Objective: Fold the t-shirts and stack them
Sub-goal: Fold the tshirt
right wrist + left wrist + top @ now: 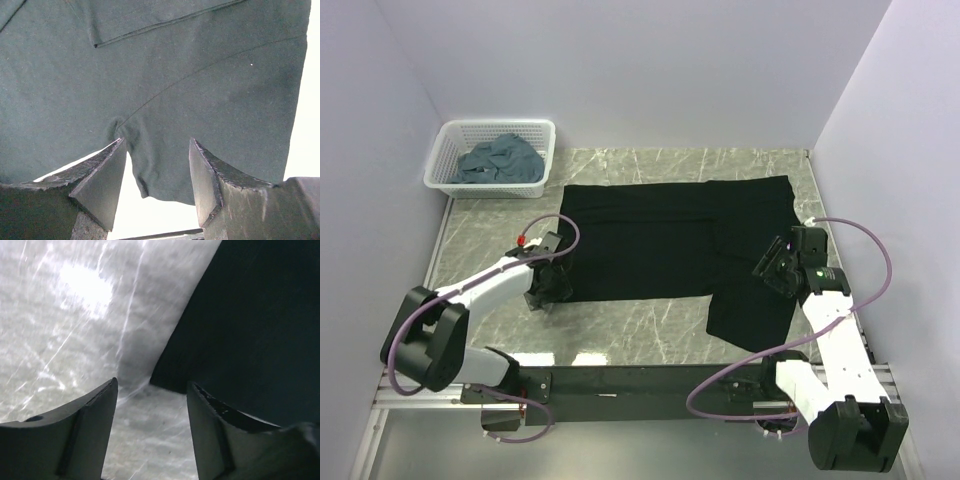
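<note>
Left gripper [152, 385] is straddling, half open and empty, the limp black t-shirt's [670, 240] near corner, a good pinch point; right gripper [157, 142] is likewise gaping over another edge.

My top camera looks down from high at the near side over the whole table [620, 330]. Both wrist cameras sit close over edges of the same black t-shirt [670, 240].

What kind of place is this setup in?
Likely a robot lab's enclosed test bench: plain pale walls box in a marble-look table, with a black t-shirt and a laundry basket.
</note>
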Motion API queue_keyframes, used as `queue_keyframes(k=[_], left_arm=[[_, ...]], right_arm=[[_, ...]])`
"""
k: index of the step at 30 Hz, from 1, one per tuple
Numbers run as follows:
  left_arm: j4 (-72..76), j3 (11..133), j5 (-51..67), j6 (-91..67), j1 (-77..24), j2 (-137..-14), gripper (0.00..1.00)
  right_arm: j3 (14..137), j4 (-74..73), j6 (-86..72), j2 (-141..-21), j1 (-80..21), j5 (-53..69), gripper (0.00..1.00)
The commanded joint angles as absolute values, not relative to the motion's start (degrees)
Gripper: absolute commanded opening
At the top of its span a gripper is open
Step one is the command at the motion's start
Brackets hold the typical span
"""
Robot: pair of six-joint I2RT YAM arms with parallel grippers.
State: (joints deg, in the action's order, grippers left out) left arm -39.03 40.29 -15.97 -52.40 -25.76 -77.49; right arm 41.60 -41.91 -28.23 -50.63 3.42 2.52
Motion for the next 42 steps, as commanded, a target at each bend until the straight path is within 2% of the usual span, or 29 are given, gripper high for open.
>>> queue_keyframes(k=[1,6,10,13,14,17,20,25,37,42], left_arm=[[-35.5,43.2,-18.0,-52.8,-26.1,-79.3,0.62],[-33.5,42.2,-17.1,-52.5,-26.4,-81.5,0.60],[-31.5,39.6,-15.9,-52.1,-26.4,-82.1,0.51],[-30.3,38.4,-14.3,-51.8,-26.4,-82.4,0.40],[-30.0,38.2,-14.0,-51.7,-26.4,-82.4,0.30],[-28.4,37.4,-13.0,-50.7,-26.4,-81.5,0.13],[-28.9,37.7,-13.1,-50.0,-26.4,-80.7,0.06],[-28.9,37.5,-12.7,-49.7,-26.4,-79.0,0.01],[-30.0,37.4,-14.0,-49.7,-26.4,-76.6,0.01],[-30.1,36.9,-14.2,-50.0,-26.3,-76.0,0.01]], right_arm=[[41.2,-39.0,-28.5,-49.9,2.9,1.4,0.60],[41.6,-39.9,-28.6,-51.2,2.8,-1.8,0.60],[41.2,-40.2,-29.5,-52.7,2.8,-5.4,0.59],[42.0,-41.1,-30.8,-55.5,2.9,-9.6,0.59],[42.6,-41.1,-31.5,-56.2,3.2,-10.5,0.59],[42.9,-39.6,-32.3,-60.1,7.7,-4.8,0.57],[42.4,-38.1,-34.0,-65.1,13.8,-3.7,0.54],[40.8,-35.3,-37.3,-66.4,20.8,-5.6,0.52],[46.1,-29.3,-33.4,-78.5,26.2,-6.4,0.50],[47.5,-27.8,-32.0,-82.2,26.6,-6.1,0.42]])
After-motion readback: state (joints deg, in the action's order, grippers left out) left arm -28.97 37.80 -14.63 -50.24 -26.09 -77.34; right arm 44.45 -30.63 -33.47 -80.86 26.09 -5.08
